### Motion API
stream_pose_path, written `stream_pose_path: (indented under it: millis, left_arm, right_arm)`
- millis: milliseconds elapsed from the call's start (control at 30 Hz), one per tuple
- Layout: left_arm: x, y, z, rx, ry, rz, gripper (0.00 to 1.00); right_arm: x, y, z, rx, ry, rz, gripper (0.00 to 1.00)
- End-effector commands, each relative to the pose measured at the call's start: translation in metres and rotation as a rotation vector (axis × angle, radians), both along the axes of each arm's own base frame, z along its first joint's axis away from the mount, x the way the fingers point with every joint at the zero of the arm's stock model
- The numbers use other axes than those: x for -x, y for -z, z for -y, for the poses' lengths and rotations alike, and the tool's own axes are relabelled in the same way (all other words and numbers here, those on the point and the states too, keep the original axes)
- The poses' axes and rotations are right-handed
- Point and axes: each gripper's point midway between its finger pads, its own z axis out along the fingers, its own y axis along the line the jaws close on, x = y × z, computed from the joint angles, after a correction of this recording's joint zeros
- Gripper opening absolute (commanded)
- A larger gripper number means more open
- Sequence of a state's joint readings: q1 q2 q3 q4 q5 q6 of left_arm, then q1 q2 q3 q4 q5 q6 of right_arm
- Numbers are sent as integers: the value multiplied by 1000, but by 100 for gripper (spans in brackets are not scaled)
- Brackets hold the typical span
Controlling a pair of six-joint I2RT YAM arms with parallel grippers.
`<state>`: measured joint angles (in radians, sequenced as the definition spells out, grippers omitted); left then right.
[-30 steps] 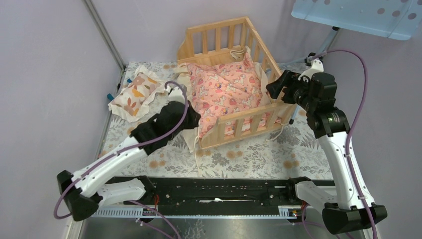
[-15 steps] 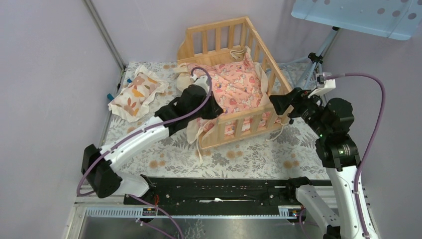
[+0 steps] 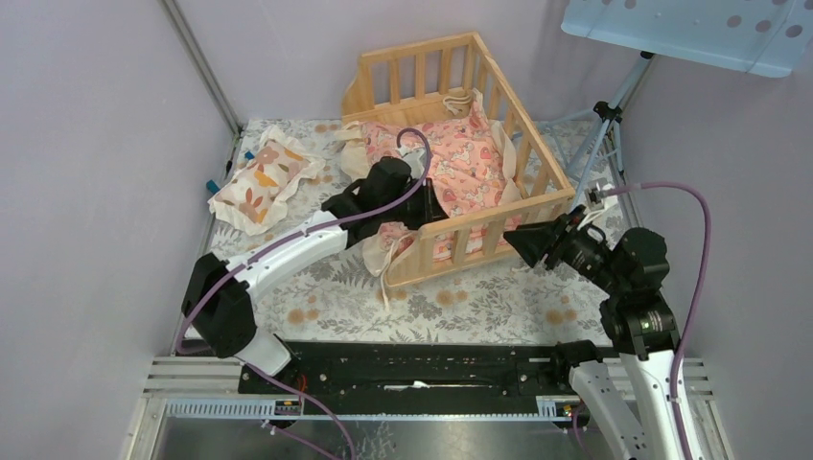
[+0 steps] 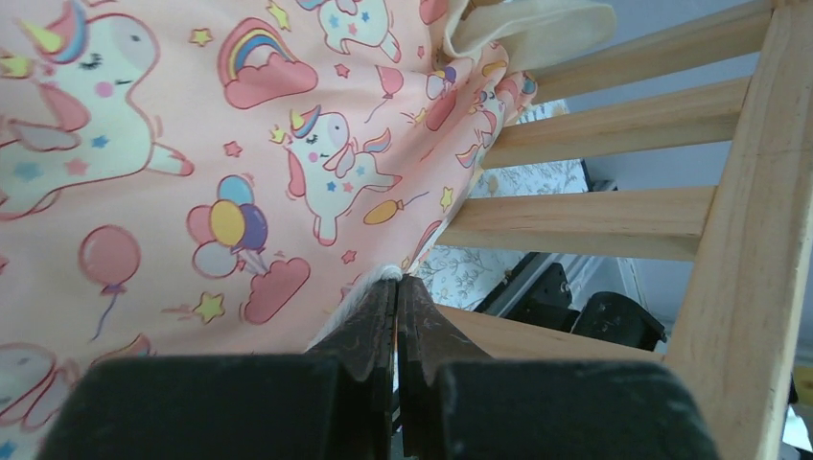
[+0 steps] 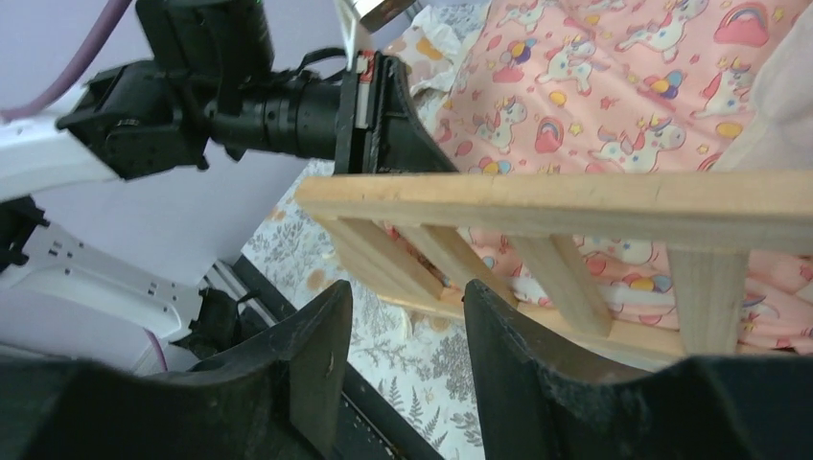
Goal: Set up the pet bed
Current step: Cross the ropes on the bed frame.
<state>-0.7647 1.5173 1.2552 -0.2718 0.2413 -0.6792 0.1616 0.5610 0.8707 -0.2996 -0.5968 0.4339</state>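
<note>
The pillow [image 3: 257, 180] lies far left on the bench [image 3: 479, 299], well apart from the bed. It is not in the bed yet.

Next comes the left pincer [image 4: 395, 286]. It reaches into the bed and is clenched tight, with its tips right against the pink cushion [image 3: 470, 161]. A tiny bit of cream cloth shows at the tips, but I cannot tell if it is pinched there or only touching.

The cushion lies inside the bed [image 5: 575, 201], a bit crumpled, and some of its cream frill hangs out at the near left corner. The bed stands in the middle of the bench, toward the back wall.

On the right, the right pincer [image 5: 406, 316] has its fingers apart and holds nothing. It hovers just in front of the bed's front rail, near the right end.

I think the step now is getting the cushion to sit flat in the bed — not the pillow yet. The next move likely needs the left pincer to tug the cushion smooth and bring the frill in. The right one may need to close on the rail so the bed does not slide.
</note>
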Motion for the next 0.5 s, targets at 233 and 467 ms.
stream_pose_path:
  millis: [233,467]
  left_arm:
    - [43,-1,28,69,277,-54,0]
    - [55,7,9,41,263,-47,0]
  right_arm:
    - [17,45,-8,-58,-55,-54,44]
    - [-4,62,-2,15,13,-75,41]
